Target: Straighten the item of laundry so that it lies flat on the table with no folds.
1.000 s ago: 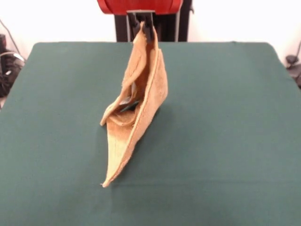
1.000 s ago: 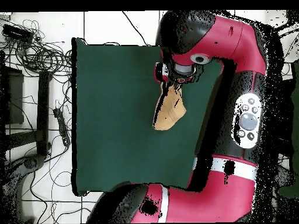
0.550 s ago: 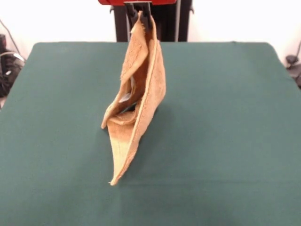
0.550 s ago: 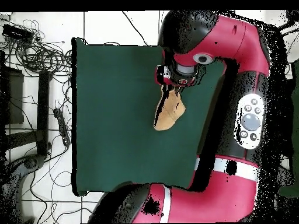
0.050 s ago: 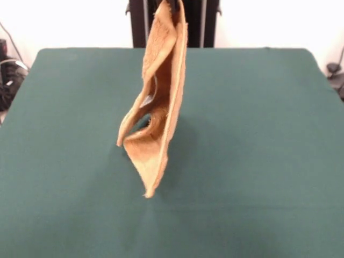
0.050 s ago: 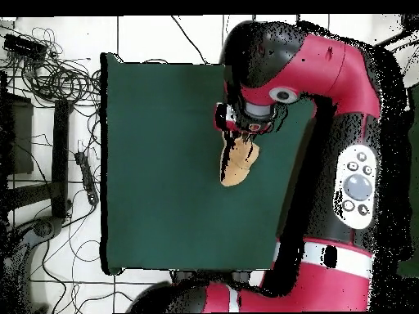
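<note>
From the front, the large rectangular table with its dark green cloth surface [image 5: 258,161] lay bare on every side, with wide room out to the left and right edges and along the near edge. The small orange-tan terry-cloth hand towel [image 5: 160,102] hung in the air over the middle of the surface, somewhat nearer the far edge. Its top ran out past the upper edge of the view, so what held it could not be seen there. The cloth was folded lengthwise on itself into a narrow hanging strip, with a loose flap curling open on its left side and a pale patch showing inside the fold. It tapered to a pointed lower corner; whether that tip touched the surface could not be told, though a dim shadow sat beside it.

From overhead, the red and black robot arm [image 6: 327,123] curved in over the table's right edge, its bulk covering much of that side. The left half of the surface and the corners there stayed open. The gripper [image 6: 241,131] sat under the arm's round wrist, clenched on the towel's top, and the cloth showed below it only as a small bunched tan shape. Beyond the left edge, tangled black cables [image 6: 49,74] lay on the pale floor.
</note>
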